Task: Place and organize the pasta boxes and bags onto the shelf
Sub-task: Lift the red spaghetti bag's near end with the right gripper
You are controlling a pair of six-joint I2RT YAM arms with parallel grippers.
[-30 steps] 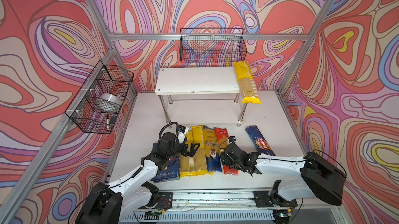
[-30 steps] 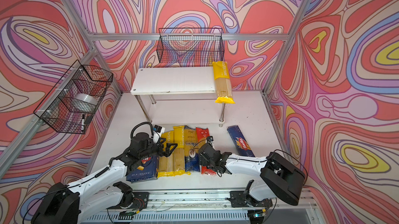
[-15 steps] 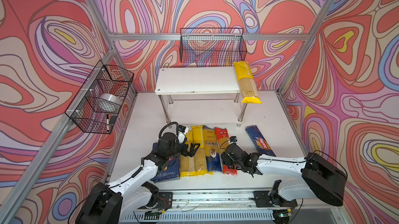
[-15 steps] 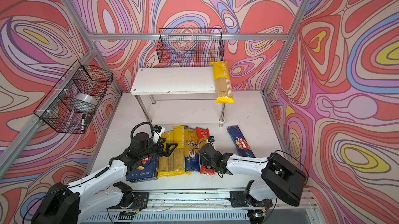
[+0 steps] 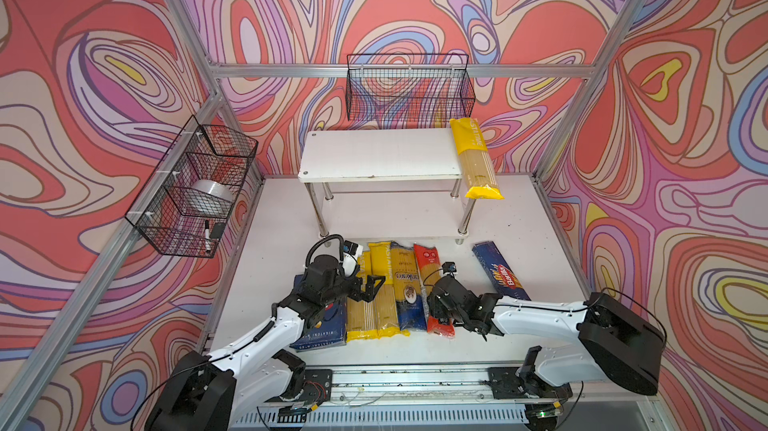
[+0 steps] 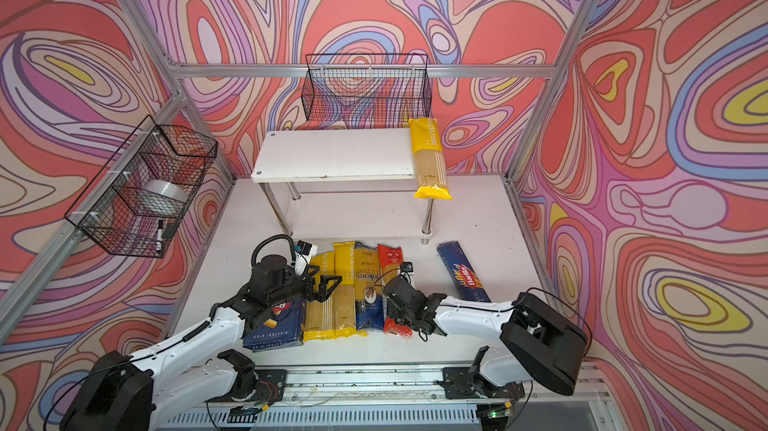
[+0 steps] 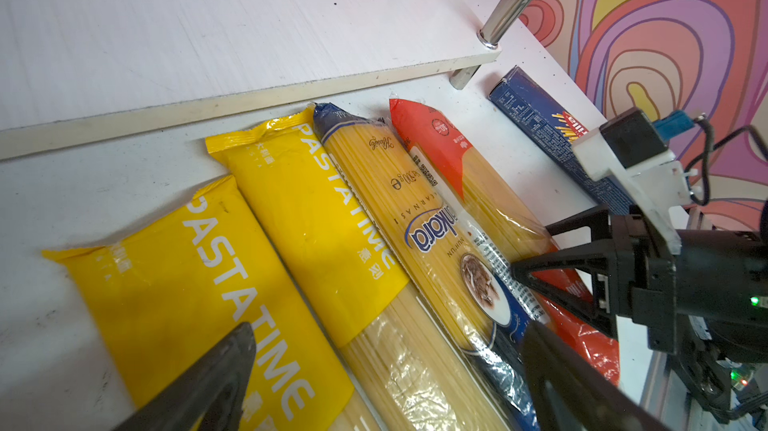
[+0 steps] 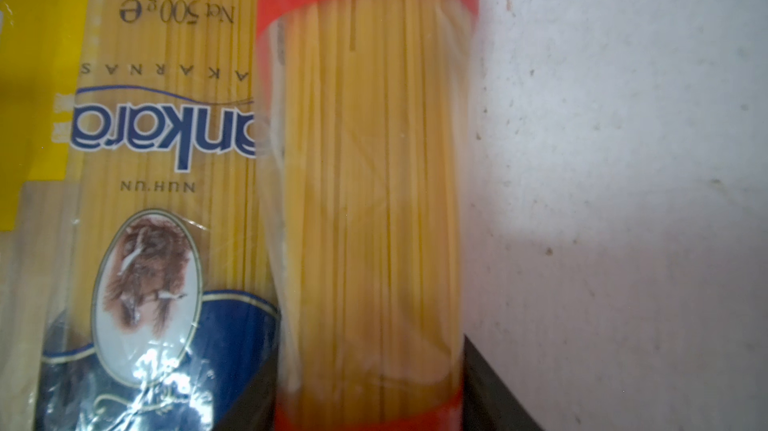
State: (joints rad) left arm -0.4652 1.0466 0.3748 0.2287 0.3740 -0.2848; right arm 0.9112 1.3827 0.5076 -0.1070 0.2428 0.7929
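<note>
The right claw [image 8: 368,360] is closing across the red bag [image 8: 365,179], 1 finger along each long side, presumably so the strands are lifted unbent. The left claw [image 7: 388,327] is held apart above the yellow bags [image 7: 316,221]. The shelf [image 5: 374,154] is found well beyond both.

Shelf [image 5: 374,154]: matt white boards, polished chrome tube legs. Worktop [image 5: 282,242]: matt white, scuffed, speckled. Red bag [image 8: 365,200], in front of shelf: glossy clear plastic film, crinkled. Yellow bags [image 7: 291,221], also in front of shelf: opaque plastic at the top, clear film below. Long carton [image 5: 500,275], off shelf's right front leg: printed cardboard. Wire basket [image 5: 409,92], behind shelf: black metal mesh.
</note>
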